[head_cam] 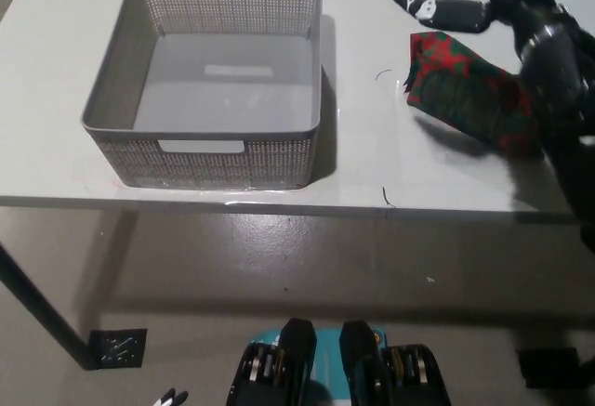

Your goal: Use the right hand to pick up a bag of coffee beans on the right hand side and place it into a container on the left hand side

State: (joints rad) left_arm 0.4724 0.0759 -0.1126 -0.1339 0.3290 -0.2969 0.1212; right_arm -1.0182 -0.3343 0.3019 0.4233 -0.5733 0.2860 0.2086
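Right hand (483,2) at upper right, reached over bag (465,90), fingers spread, gripping nothing. Basket (209,137) at upper left. Left hand (167,397) barely visible at bottom edge; fingers impossible to judge.

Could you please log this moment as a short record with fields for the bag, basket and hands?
bag: red and green bag lying on the white table, right side
basket: grey basket, left side, nothing in it
right hand: black right hand above the bag's far end, one finger pointing left; grip not visible
left hand: left hand barely visible at bottom edge
task state: bag not yet in basket
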